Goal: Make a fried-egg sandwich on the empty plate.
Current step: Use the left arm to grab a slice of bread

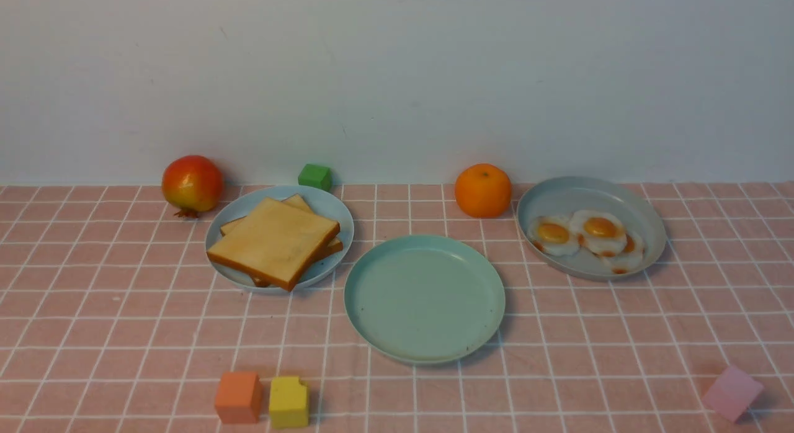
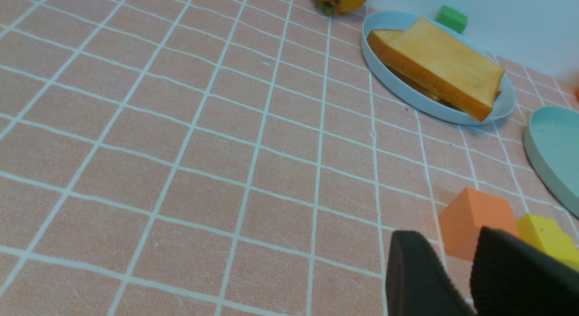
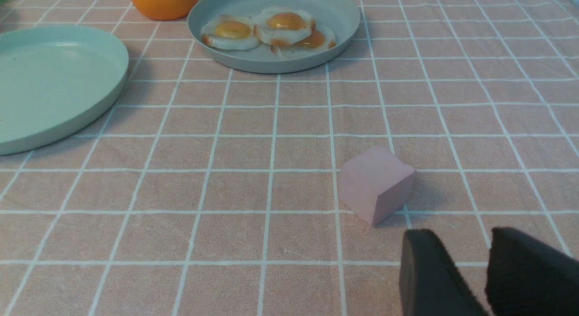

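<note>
Here, the toast slices [image 1: 274,242] lie stacked on the pale blue plate [image 1: 342,217] beside the empty teal plate [image 1: 425,299], probably light and spongy, so grip the top slice by its crust edge; your left pincer [image 2: 454,257] and right pincer [image 3: 466,252] stand apart, empty.

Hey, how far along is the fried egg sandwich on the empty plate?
Nothing looks done: the round teal plastic plate is bare. Nothing is in hand; the left fingers and right fingers are apart and empty. All is left: the two square golden toast slices sit stacked on the pale blue plate, the fried eggs in the grey-blue plate.
</note>
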Robot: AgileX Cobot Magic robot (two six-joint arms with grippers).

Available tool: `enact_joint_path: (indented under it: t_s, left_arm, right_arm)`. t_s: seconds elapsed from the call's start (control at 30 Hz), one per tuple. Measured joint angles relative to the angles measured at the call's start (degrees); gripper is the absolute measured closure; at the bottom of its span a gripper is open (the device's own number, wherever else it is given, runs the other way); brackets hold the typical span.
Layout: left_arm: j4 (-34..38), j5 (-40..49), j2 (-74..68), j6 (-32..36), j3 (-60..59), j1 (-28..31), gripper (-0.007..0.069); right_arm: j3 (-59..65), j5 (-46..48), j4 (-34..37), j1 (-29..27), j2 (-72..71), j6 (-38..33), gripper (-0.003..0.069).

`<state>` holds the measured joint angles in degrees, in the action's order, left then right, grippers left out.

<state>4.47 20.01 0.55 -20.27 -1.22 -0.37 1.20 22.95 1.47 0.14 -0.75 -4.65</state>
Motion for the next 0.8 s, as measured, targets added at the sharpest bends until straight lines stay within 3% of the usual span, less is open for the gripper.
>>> enact_joint_path:
  t_s: [0.7,0.8]
  left_arm:
    - [0.0,-0.5,0.0,0.0,0.0,0.0,0.0384]
    - [4.0,-3.2,0.0,-1.5,-0.3,0.0,0.0384]
  right_arm:
    - [0.0,0.0,0.0,0.0,0.0,0.0,0.0419]
    - [0.0,0.0,0.0,0.0,0.0,0.0,0.0419]
